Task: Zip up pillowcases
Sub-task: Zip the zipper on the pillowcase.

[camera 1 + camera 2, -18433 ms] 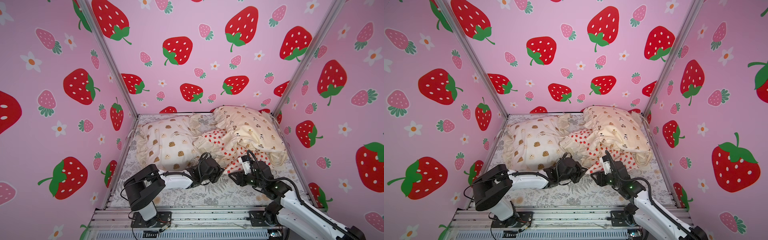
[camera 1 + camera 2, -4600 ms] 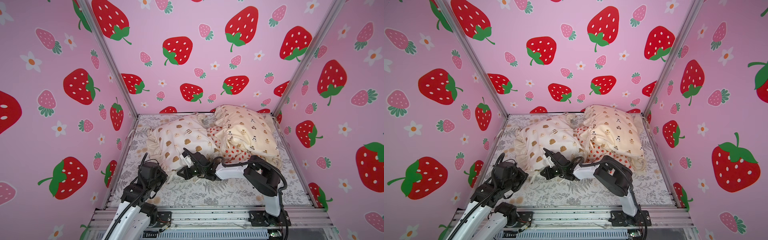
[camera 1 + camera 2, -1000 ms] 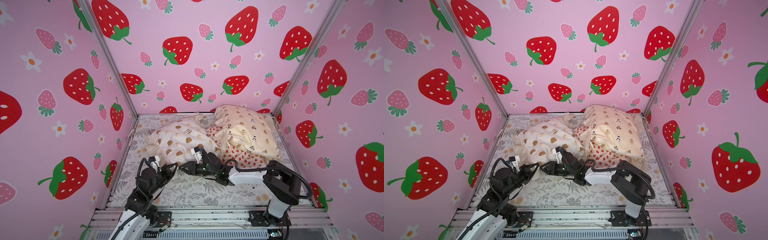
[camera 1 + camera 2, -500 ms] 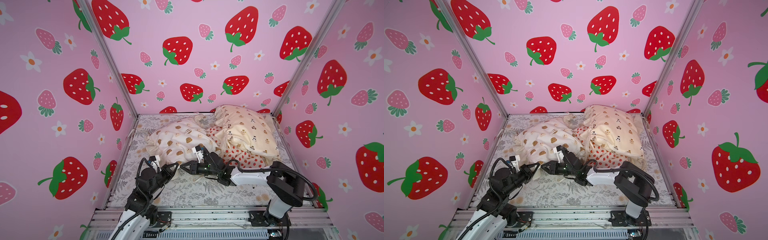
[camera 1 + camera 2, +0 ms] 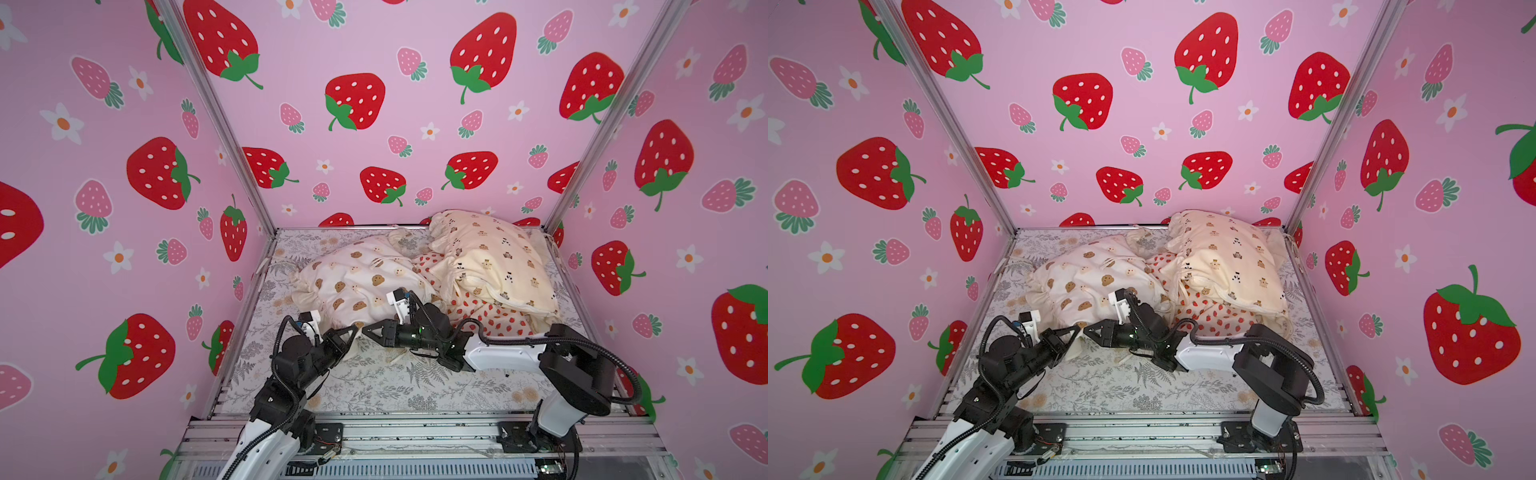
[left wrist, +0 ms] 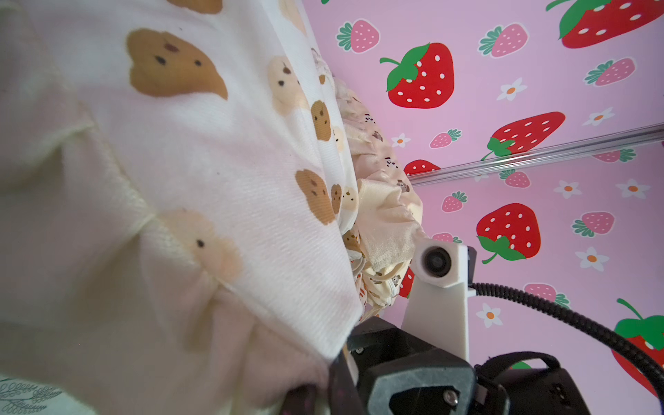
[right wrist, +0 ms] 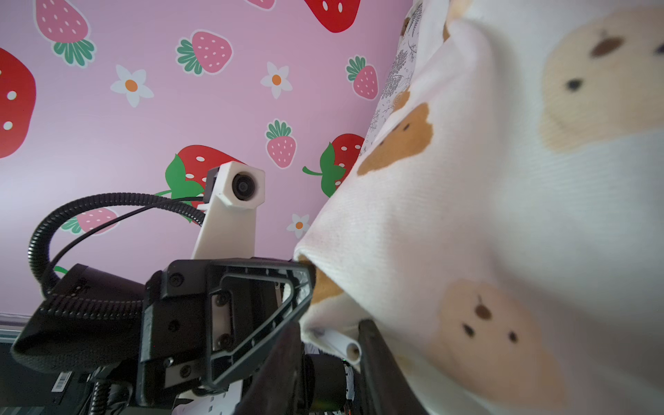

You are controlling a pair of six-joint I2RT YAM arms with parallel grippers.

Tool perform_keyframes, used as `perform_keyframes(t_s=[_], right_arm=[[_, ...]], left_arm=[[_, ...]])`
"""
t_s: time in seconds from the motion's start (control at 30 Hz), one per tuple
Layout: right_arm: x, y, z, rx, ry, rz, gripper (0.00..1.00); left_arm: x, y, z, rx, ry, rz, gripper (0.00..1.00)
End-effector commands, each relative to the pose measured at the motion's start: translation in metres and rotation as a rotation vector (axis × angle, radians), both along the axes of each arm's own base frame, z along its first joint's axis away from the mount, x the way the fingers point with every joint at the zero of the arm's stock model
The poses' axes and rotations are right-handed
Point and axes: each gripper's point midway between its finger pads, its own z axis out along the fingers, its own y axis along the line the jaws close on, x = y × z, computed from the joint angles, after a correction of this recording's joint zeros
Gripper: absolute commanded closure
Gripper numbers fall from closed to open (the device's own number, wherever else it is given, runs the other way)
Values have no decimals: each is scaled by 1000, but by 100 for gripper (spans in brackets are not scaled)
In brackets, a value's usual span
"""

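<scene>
Top view: bear-blob pillowcase (image 5: 361,282) sits centre frame on the fern sheet (image 5: 374,386). Left jaws are clenched on its near hem corner. Right jaws are just beside, partly closed around the same hem; can't tell if they grip. No zipper visible, so closure is unconfirmed. Cream pillowcase (image 5: 490,257) lies on the strawberry pillowcase (image 5: 490,318), right of centre, both untouched. Most of the task likely remains.

A: How many soft frilly pillowcases?
B: Three: one white pillowcase with brown bear blobs (image 5: 357,282), one cream pillowcase with tiny bears and pandas (image 5: 490,257), one pale pillowcase with red strawberries (image 5: 486,311).
A: Black grippers?
B: Two: left gripper (image 5: 353,329), right gripper (image 5: 368,331). One grey fern-print sheet (image 5: 374,382).
</scene>
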Motion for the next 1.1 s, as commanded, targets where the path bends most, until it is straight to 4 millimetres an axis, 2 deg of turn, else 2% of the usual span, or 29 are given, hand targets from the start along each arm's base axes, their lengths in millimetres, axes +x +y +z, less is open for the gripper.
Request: perform_keyframes(t_s=[0.0, 0.63, 1.07], right_arm=[[5, -1, 16, 48, -29, -19, 70], [14, 4, 21, 45, -54, -32, 77], [18, 4, 19, -2, -94, -38, 89]], left_arm=[[0, -4, 22, -14, -71, -27, 100], [-1, -3, 20, -2, -63, -26, 100], [0, -1, 19, 8, -57, -15, 100]])
